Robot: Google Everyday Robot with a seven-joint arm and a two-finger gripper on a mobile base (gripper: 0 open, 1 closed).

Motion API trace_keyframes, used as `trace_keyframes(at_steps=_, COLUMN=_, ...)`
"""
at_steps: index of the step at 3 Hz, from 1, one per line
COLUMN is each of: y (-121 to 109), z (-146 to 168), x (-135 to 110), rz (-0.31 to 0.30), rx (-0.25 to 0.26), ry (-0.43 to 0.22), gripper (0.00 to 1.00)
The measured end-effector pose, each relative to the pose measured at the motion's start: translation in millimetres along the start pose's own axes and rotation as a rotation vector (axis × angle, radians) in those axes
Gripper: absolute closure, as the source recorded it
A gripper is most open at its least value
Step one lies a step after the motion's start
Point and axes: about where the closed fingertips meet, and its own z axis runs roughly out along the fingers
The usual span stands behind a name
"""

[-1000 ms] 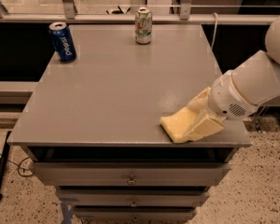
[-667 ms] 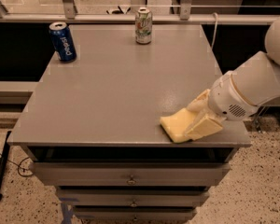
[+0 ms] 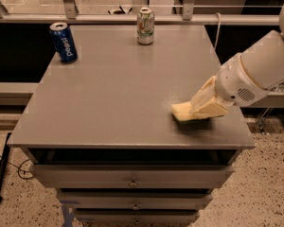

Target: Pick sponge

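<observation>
The sponge (image 3: pixel 181 111) is a pale yellow foam pad near the front right of the grey table (image 3: pixel 118 89). My gripper (image 3: pixel 199 110) reaches in from the right on a white arm (image 3: pixel 255 77). Its pale yellow fingers (image 3: pixel 209 100) are closed over the sponge's right part. The sponge's left end sticks out from the fingers. A dark shadow lies under it, so it sits just above the tabletop.
A blue Pepsi can (image 3: pixel 63 42) stands at the back left of the table. A green and white can (image 3: pixel 145 26) stands at the back middle. The table's front edge is close below the sponge. Drawers (image 3: pixel 132 176) are under the tabletop.
The gripper and the sponge have shifted up, away from the table's front edge; less of the sponge shows beyond the fingers. The cans have not moved.
</observation>
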Motion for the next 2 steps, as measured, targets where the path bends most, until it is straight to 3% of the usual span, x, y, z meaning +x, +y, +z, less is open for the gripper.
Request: trace_keyframes(at_steps=2, y=-27, z=-37, x=-21, rz=-0.03, rx=0.062, ry=-0.024, gripper=1.0)
